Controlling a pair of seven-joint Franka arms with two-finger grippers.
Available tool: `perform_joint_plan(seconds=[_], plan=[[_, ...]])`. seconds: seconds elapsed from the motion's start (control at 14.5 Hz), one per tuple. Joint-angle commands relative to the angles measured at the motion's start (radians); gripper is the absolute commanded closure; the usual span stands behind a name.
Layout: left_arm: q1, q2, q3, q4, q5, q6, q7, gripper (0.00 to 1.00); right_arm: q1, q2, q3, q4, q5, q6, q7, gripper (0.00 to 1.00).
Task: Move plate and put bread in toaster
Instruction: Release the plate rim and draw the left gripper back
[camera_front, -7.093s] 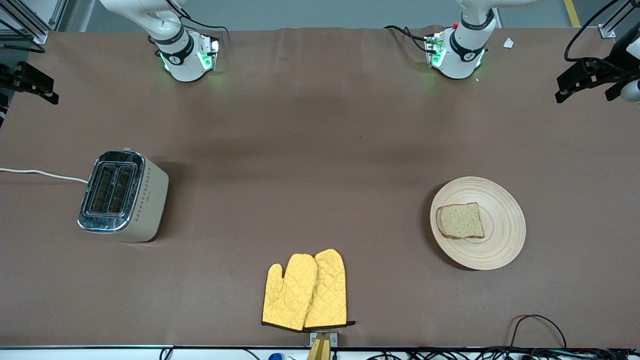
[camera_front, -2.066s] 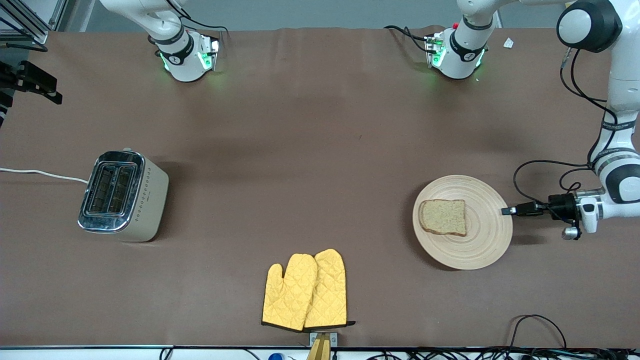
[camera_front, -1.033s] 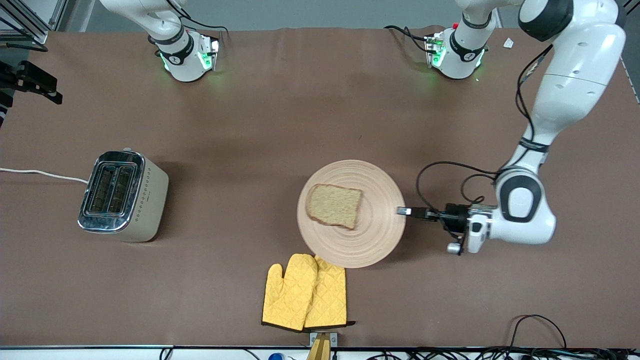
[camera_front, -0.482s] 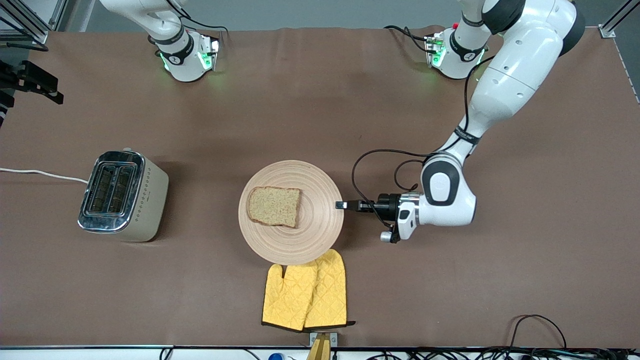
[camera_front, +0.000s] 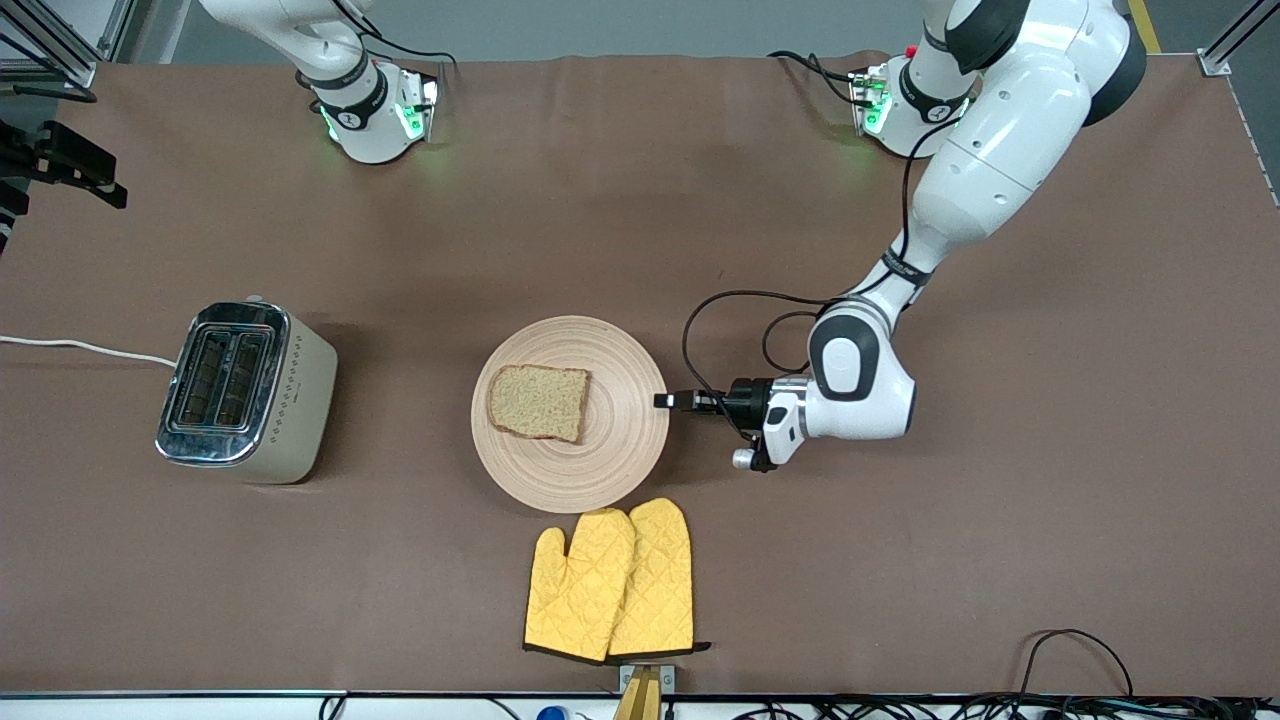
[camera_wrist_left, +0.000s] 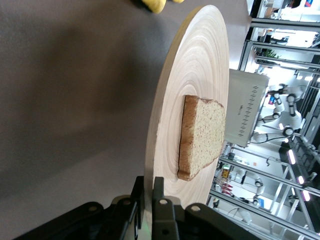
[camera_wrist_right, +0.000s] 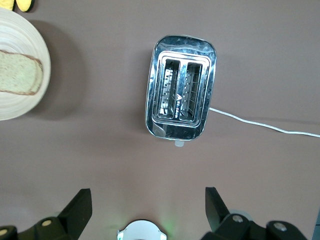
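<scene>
l jaws pinch plate (camera_front: 600, 470) rim

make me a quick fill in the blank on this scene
The bread lies on the ____.
The left gripper is at the plate's ____.
The oven mitts are coloured ____.
The toaster has ____ slots.
Missing words: plate; rim; yellow; two

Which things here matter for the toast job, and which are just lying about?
In the job: plate, bread on it, toaster, left gripper shut at the plate's rim, right gripper open at the table's back left edge.
Lying about: yellow oven mitts.
</scene>
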Motion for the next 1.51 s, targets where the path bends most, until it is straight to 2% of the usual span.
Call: perform_joint_plan(seconds=[0.0,0.28,0.41,0.48,0.55,0.62,0.69,0.9,1.24,1.31,1.45], plan=[[-0.006,0.003,-0.006,-0.029,-0.037,0.017,0.077,1.0,0.002,-0.009,0.0,-0.007,0.012,0.002,0.009,0.0],[-0.005,0.009,-0.006,-0.081,-0.037,0.031,0.145,0.99,0.002,-0.009,0.0,-0.007,0.012,0.002,0.009,0.0],[0.009,0.009,-0.006,-0.115,-0.037,0.031,0.2,0.95,0.002,-0.009,0.0,-0.007,0.012,0.002,0.009,0.0],[0.011,0.009,-0.005,-0.121,-0.037,0.031,0.202,0.83,0.002,-0.009,0.0,-0.007,0.012,0.002,0.009,0.0],[0.012,0.007,-0.005,-0.128,-0.037,0.031,0.199,0.66,0.002,-0.009,0.0,-0.007,0.012,0.002,0.009,0.0],[0.017,0.006,-0.005,-0.129,-0.039,0.031,0.182,0.2,0.001,-0.009,0.0,-0.007,0.012,0.002,0.009,0.0],[0.018,0.001,-0.005,-0.131,-0.039,0.031,0.159,0.0,0.002,-0.009,0.0,-0.007,0.012,0.002,0.009,0.0],[0.038,-0.052,-0.005,-0.132,-0.034,0.023,0.029,0.0,0.001,-0.009,0.0,-0.007,0.012,0.002,0.009,0.0],[0.129,-0.247,0.003,-0.137,0.006,-0.008,-0.198,0.0,0.002,-0.009,0.0,-0.007,0.012,0.002,0.009,0.0],[0.152,-0.284,0.003,-0.132,0.071,-0.009,-0.271,0.0,0.002,-0.009,0.0,-0.007,0.012,0.002,0.009,0.0],[0.196,-0.351,0.003,-0.109,0.276,-0.012,-0.464,0.0,0.004,-0.009,0.0,-0.007,0.021,0.001,0.009,0.0]])
